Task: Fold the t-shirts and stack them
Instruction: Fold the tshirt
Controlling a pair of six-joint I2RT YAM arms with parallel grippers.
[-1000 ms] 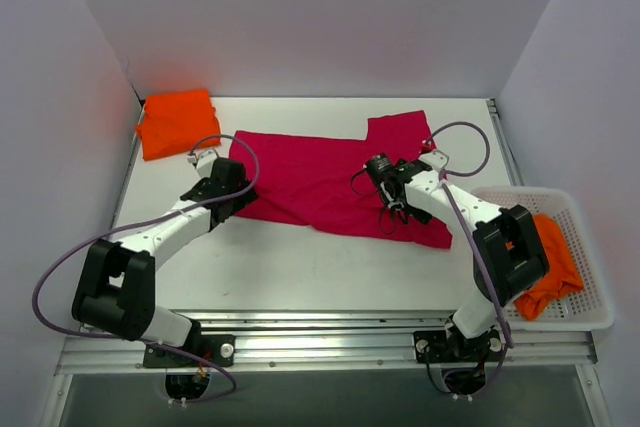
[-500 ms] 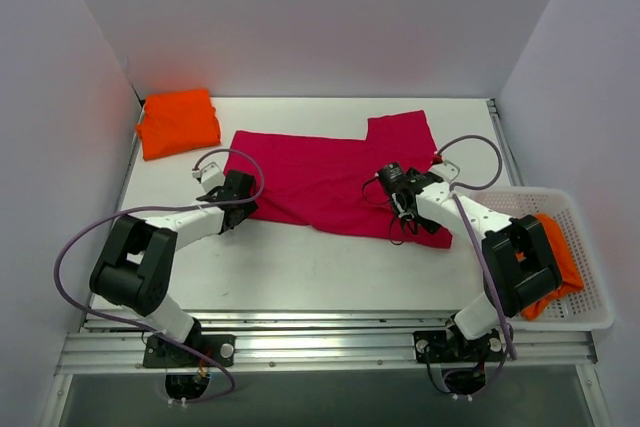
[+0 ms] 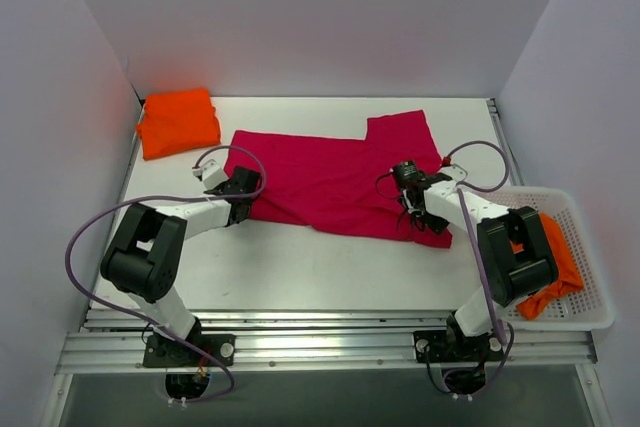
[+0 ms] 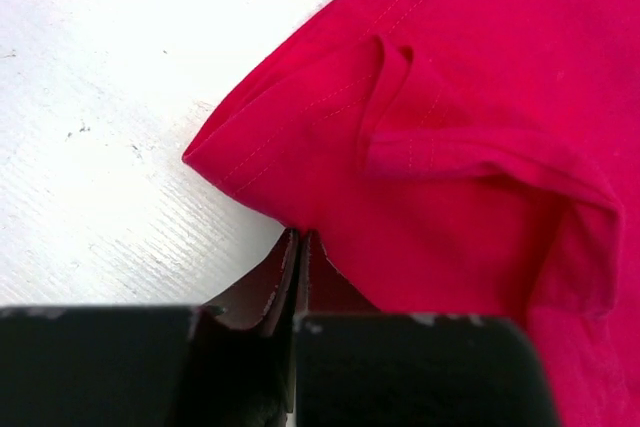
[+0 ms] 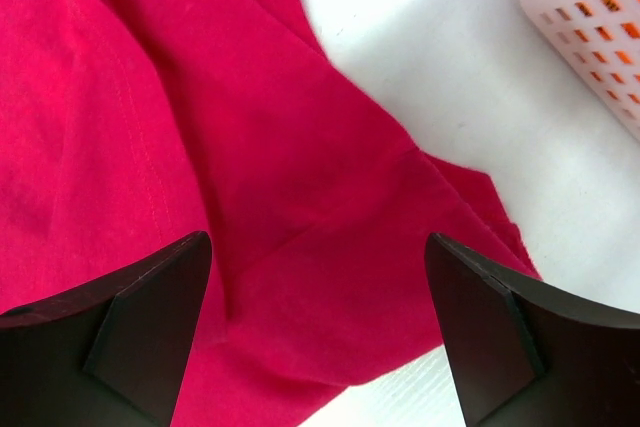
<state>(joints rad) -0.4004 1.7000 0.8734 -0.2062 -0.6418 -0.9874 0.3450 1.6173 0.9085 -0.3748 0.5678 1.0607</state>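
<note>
The crimson-pink t-shirt [image 3: 325, 182] lies spread across the middle of the table. In the left wrist view its lower left corner [image 4: 300, 157] shows a stitched hem and a small fold. My left gripper [image 3: 244, 210] [image 4: 298, 238] is shut, its tips pinching that hem at the cloth's edge. My right gripper [image 3: 417, 219] [image 5: 320, 297] stands open, low over the shirt's lower right corner [image 5: 330, 247], one finger on each side. A folded orange t-shirt [image 3: 178, 122] rests at the back left. Another orange t-shirt [image 3: 555, 265] lies crumpled in the basket.
The white mesh basket [image 3: 592, 315] sits at the table's right edge, close to the right arm; its corner shows in the right wrist view [image 5: 590, 37]. White walls close in the left, back and right. Bare table lies between the shirt and the arm bases.
My left gripper slid along to the shirt's lower left corner and closed on the hem. The right gripper moved right and toward the near edge, to the lower right corner, staying open.
</note>
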